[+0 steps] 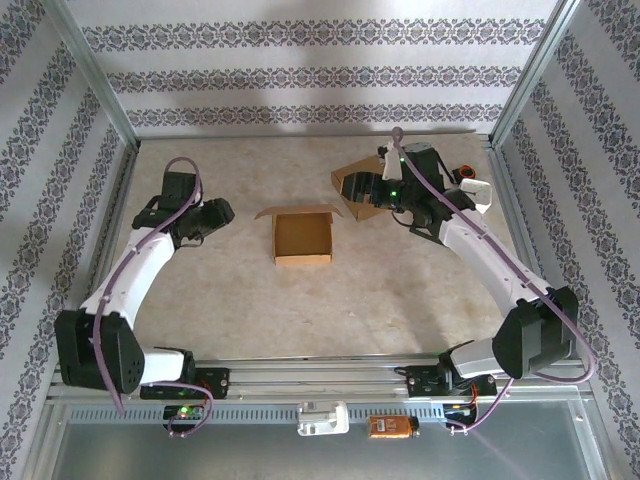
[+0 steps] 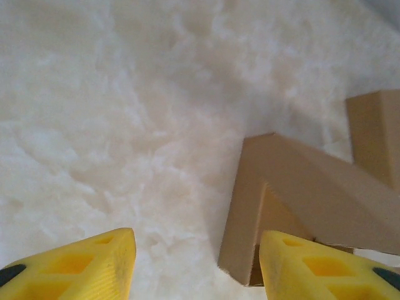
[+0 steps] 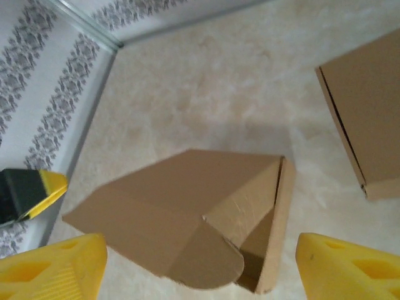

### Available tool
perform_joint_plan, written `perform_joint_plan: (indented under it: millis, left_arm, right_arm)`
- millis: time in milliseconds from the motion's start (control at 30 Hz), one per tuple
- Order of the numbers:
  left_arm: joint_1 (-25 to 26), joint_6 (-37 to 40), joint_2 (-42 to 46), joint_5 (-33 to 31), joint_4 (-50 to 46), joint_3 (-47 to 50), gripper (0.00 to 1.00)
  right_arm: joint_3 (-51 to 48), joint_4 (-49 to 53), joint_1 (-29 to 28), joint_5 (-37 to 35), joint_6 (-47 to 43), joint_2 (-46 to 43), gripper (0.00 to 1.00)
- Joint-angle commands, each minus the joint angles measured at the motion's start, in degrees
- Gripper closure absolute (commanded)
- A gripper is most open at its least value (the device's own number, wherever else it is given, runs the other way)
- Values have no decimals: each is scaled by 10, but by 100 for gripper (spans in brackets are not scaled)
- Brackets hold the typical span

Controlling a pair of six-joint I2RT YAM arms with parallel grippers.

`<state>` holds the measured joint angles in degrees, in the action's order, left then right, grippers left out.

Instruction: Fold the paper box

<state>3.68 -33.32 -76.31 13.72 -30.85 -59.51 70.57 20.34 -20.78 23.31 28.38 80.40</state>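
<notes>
One brown paper box (image 1: pixel 303 238), open-topped, side flaps splayed.

Two paper boxes are counted: one open box (image 1: pixel 303 237), one closed box (image 1: pixel 352 167). Two arms are counted, left arm (image 1: pixel 140 265) and right arm (image 1: pixel 480 255), with one gripper each: left gripper (image 1: pixel 225 211), right gripper (image 1: pixel 360 190). One white item (image 1: pixel 322 417) and one orange item (image 1: pixel 392 427) are noted at the near edge.

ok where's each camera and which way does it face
top: above and behind, looking down at the table; left arm, right arm show.
left wrist: on the left gripper, facing the open box; its fingers show.
right wrist: on the right gripper, over the closed box; its fingers show.
shared: top also sees both boxes.
</notes>
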Motion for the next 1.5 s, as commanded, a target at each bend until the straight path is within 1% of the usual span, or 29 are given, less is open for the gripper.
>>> perform_joint_plan:
  millis: [0,100,200,267,300,367,433,500,567,633,733,800,867,933,1000,1133,1167,1267,1333,1367,1433,1467]
  left_arm:
    - [-2,50,-30,-12,0,-3,46]
    - [-1,159,-89,-24,-11,-35,47]
    - [3,287,-113,17,6,-39,48]
    - [21,398,-91,58,45,-5,47]
    - [27,434,-71,69,83,23,46]
    - [26,467,-29,117,157,73,46]
    - [26,475,-3,173,213,98,43]
    - [28,480,2,193,235,103,42]
    - [31,495,-4,193,227,96,40]
    - [36,510,-10,195,225,93,38]
    - [49,520,-23,198,256,100,36]
    - [56,524,-37,183,276,98,36]
    - [63,521,-53,161,298,95,36]
    - [64,517,-65,156,321,93,38]
    - [66,513,-74,163,323,86,42]
    - [75,493,-85,165,319,77,54]
    - [76,481,-86,167,322,76,57]
    - [85,448,-88,167,325,76,61]
    - [93,433,-90,160,324,75,64]
    - [98,426,-90,154,324,75,65]
    - [104,422,-95,152,324,76,66]
    - [105,422,-96,150,325,77,66]
  right_arm:
    - [2,13,-6,13,-59,-27,19]
    - [-18,3,-6,-18,-104,-46,18]
    - [-37,-15,-4,-35,-130,-59,16]
    - [-38,-19,-3,-30,-143,-60,16]
    - [-35,-21,-3,-29,-146,-59,15]
    - [-28,-27,-3,-24,-144,-52,15]
    - [-22,-38,-4,7,-151,-36,14]
    - [-15,-34,-7,10,-162,-15,15]
    - [-1,-16,-8,12,-165,2,15]
    - [-2,-15,-10,29,-167,4,14]
    - [-10,-15,-19,35,-180,2,14]
    - [-11,-14,-27,27,-186,3,14]
    - [-17,-22,-38,1,-187,5,14]
    - [-33,-35,-51,-37,-188,4,14]
    - [-42,-38,-67,-95,-183,-2,14]
    - [-66,-61,-108,-160,-180,-16,13]
    - [-71,-64,-119,-186,-177,-17,12]
    - [-91,-81,-147,-277,-146,-14,11]
    - [-108,-104,-157,-318,-132,-11,11]
    - [-117,-120,-161,-324,-132,-9,11]
    - [-131,-155,-161,-308,-144,3,12]
    - [-125,-156,-161,-299,-152,16,13]
